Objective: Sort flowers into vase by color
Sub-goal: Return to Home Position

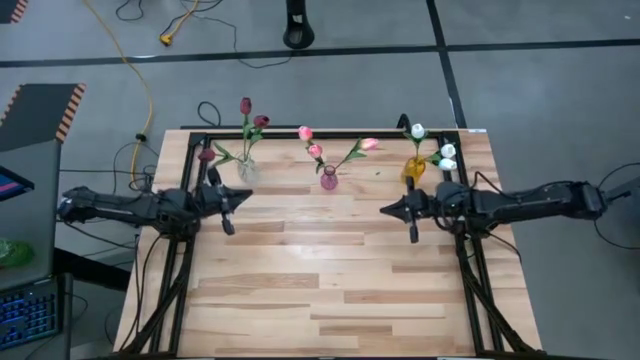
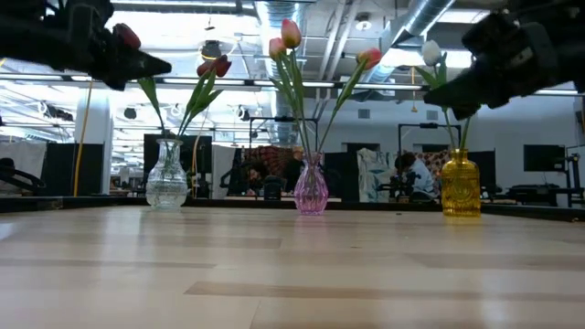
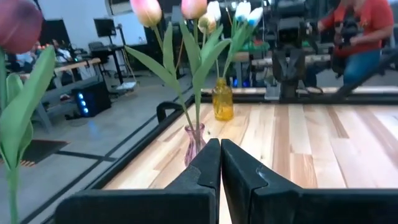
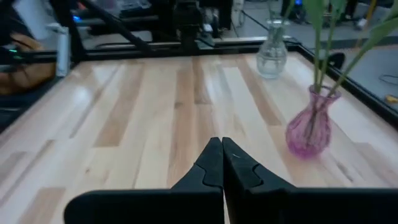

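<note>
Worktop: pale wooden plank table (image 1: 330, 290) with three vases in a row along its far edge.
Left vase: clear ribbed glass vase (image 2: 167, 183), upright, holding the dark red artificial tulips (image 2: 216, 66) on thin green stems.
Centre vase: purple fluted glass vase (image 2: 311, 190), upright, between the other two, holding three pink artificial tulips (image 2: 291, 33).
Right vase: amber-yellow glass bottle vase (image 2: 461, 185), upright, holding the white artificial tulips (image 1: 418, 130).
Left gripper (image 3: 219, 146): raised above the table's left side, near the clear vase and on its nearer side, pointing toward the centre. Fingers are clenched together and grasp nothing.
Right gripper (image 4: 221, 144): raised above the table's right side, near the yellow vase and on its nearer side, pointing toward the centre. Fingers are clenched together and grasp nothing.
Background: person in a red top (image 3: 367, 31) beyond the table.
</note>
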Controlling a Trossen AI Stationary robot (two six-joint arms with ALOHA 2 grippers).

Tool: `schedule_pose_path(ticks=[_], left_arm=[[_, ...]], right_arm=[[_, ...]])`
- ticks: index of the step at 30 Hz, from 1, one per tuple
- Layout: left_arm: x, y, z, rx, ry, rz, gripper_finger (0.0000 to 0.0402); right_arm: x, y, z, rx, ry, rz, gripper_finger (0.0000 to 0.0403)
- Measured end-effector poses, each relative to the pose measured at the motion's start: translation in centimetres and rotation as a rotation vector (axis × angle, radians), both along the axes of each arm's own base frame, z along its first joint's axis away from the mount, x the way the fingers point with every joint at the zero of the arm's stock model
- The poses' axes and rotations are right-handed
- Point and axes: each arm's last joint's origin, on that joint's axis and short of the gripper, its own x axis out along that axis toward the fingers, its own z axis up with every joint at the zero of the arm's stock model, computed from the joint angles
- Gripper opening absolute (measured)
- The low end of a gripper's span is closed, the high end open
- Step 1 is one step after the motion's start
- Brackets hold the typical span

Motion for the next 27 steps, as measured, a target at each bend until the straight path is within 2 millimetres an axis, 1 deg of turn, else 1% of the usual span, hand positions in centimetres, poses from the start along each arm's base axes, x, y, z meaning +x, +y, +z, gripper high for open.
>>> schedule_pose_path(ticks=[3,7,11,17,20,23,27], left_arm=[[-0.1,0.1,-1.1,-0.004,-0.049,0.010,0.0000],[-0.3,0.4,-2.3,0.024,-0.061,0.031,0.0000],[-0.8,0.6,-2.5,0.048,-0.062,0.057,0.0000],[-1.8,0.8,-3.3,0.051,-0.088,0.076,0.0000],[-2.2,0.8,-3.4,0.057,-0.088,0.075,0.0000],[-2.2,0.8,-3.4,0.088,-0.075,0.073,0.0000],[-2.2,0.8,-3.6,0.098,-0.052,0.074,0.0000]], right_arm=[[-0.7,-0.3,-0.6,0.008,-0.019,0.011,0.0020],[-1.4,-1.0,-1.0,0.006,-0.037,-0.006,0.0020],[-2.0,-1.7,-1.0,0.004,-0.074,-0.017,0.0020],[-3.0,-2.5,-1.7,-0.001,-0.099,-0.032,0.0020],[-3.3,-2.9,-1.7,0.000,-0.118,-0.019,0.0020],[-3.6,-3.1,-1.5,0.004,-0.136,0.016,0.0020],[-3.9,-3.7,-1.5,0.010,-0.134,0.014,0.0020]])
